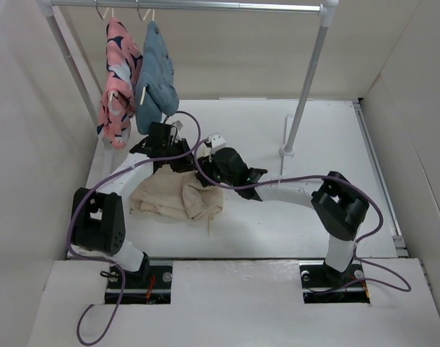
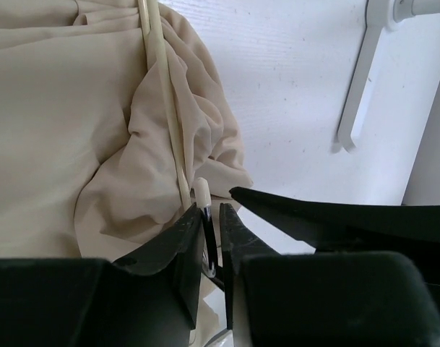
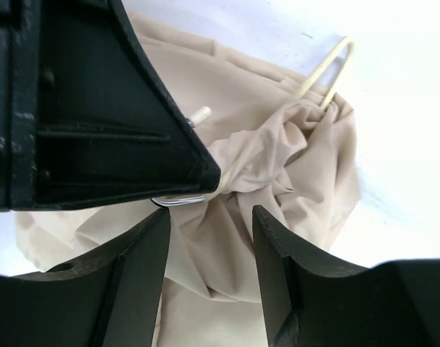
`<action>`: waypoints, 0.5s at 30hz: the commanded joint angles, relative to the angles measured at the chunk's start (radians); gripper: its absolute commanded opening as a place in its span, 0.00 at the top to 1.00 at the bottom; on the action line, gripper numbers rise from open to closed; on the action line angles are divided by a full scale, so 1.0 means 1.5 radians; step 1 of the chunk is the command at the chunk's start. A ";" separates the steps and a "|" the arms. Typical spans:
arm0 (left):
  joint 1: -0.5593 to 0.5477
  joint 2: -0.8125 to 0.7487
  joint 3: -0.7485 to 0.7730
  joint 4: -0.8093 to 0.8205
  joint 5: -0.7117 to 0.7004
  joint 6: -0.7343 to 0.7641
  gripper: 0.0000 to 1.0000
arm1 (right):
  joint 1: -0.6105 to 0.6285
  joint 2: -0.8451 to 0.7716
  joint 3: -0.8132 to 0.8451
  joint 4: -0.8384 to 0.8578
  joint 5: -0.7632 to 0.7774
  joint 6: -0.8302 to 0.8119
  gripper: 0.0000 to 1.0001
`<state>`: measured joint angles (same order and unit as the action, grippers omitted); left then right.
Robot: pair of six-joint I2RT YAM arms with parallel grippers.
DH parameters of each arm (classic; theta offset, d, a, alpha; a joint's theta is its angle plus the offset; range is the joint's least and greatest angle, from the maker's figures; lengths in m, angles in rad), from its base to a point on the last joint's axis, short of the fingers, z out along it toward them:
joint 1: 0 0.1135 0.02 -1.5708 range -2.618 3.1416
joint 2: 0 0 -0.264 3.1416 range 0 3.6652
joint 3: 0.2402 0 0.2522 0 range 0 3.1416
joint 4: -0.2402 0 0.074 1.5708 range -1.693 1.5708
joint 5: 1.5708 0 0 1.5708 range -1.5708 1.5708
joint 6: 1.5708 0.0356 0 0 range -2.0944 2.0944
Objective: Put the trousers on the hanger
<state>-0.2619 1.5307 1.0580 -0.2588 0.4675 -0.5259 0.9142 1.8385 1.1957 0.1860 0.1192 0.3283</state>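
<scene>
- Lying crumpled on the white table, the large plain beige cloth trousers formed a soft, wrinkled heap just ahead of the two arms, towards the table's left side.
- Deep folds gathered the cloth into a bunched knot where the thin pale cream clothes hanger ran across it. Elsewhere the fabric spread flatter and smoother.
- The hanger lay on top of the trousers with its straight bar pressed along a fold. In the right wrist view its slim rounded end poked out past the cloth's edge over bare table.
- The left gripper had its black fingers narrowly apart around the hanger's cream-tipped metal hook. The hook rested against one finger with a sliver of gap on the other side, and whether it was pinched could not be told.
- The trousers lay just beyond those fingers and to one side, touching the hanger bar but not lying between the tips.
- The right gripper stood with its fingers wide, holding nothing. The bunched beige cloth lay directly under the gap, close to the tips, though contact was not clear.
- The two grippers hung close together over the heap, the left one's body just beside the right one's fingers.
</scene>
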 commanded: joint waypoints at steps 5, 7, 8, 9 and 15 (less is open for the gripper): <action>-0.002 0.013 0.025 -0.001 0.031 -0.005 0.88 | 0.014 -0.011 0.035 0.011 0.062 -0.014 0.45; -0.002 0.013 0.025 0.006 0.040 -0.005 0.81 | 0.014 -0.005 0.035 0.011 0.053 -0.022 0.44; -0.002 0.013 0.031 0.006 0.040 -0.005 0.80 | 0.014 0.001 0.042 0.011 0.045 -0.022 0.44; -0.002 0.013 0.031 0.006 0.047 -0.005 0.78 | 0.020 0.002 0.042 0.011 0.045 -0.029 0.44; -0.002 0.013 0.044 0.006 0.047 -0.005 0.75 | 0.027 0.002 0.049 0.011 0.038 -0.035 0.44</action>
<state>-0.2619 1.5589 1.0710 -0.2638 0.5076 -0.5327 0.9382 1.8412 1.2255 0.1822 0.1799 0.3004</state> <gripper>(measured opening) 0.248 0.557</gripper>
